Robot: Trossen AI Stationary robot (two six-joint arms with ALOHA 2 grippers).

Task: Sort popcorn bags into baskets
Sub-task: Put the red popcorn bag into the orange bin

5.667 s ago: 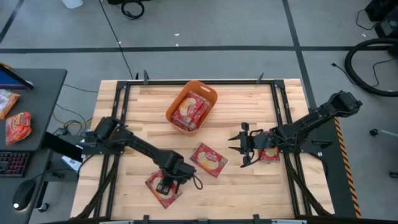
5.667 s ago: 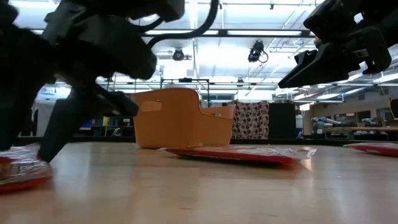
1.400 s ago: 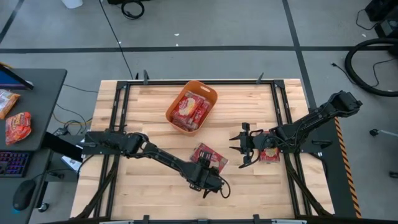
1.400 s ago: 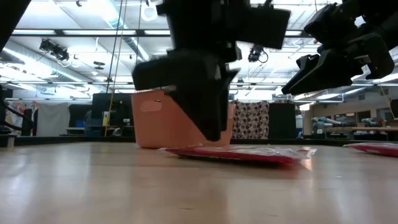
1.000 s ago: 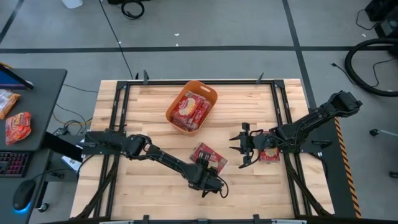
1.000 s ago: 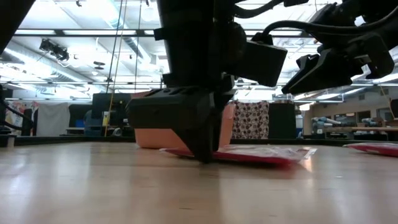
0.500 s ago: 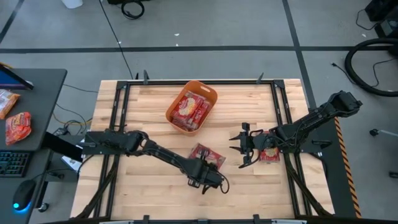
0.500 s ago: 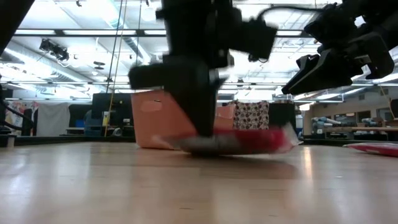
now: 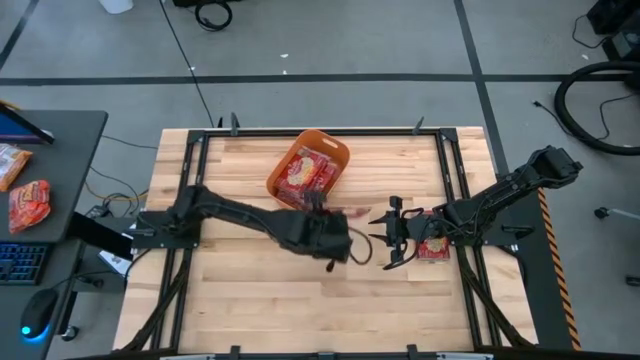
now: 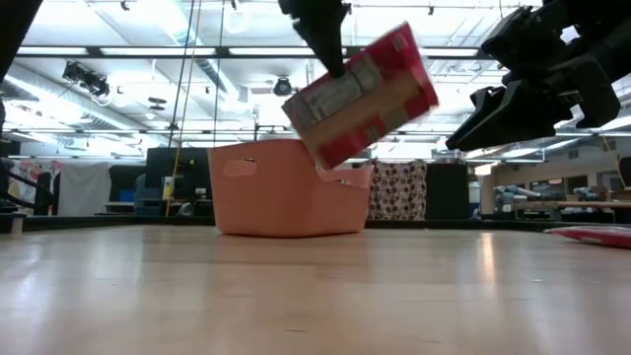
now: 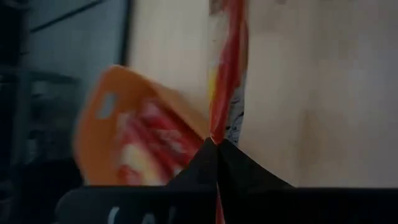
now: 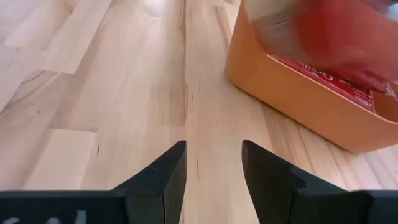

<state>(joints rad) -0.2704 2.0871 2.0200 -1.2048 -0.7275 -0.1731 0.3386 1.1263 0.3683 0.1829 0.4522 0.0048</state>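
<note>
Currently, far left of the high view: a side desk [image 9: 50, 170] with two spare red packets [image 9: 28, 203], off the table and not in play.

Left gripper [image 9: 335, 238] sits centre frame, just below the orange tub [image 9: 285, 168]. Its fingers [image 11: 239, 163] are pinched together on the edge of a popcorn bag [image 10: 361, 96], which hangs tilted and clear of the table [image 9: 230, 300], above and in front of the tub in the low view. The tub, upper centre, already holds several red packets [image 9: 305, 177].

Judgement on the carry:
- grip is on one edge only, so the bag can swing; move smoothly
- keep the bag's low corner above the tub's near wall
- get over the tub's centre before letting go, so the bag lands flat on the stack and doesn't hang over the rim

Right of centre: right gripper [image 9: 385, 232] hovers above the table with fingers [image 12: 163, 171] apart, holding nothing. One more bag [image 9: 433, 249] lies flat partly under that arm, right side of the table.

Obstacles: the right gripper is near the left one; the path up to the tub looks free otherwise.
</note>
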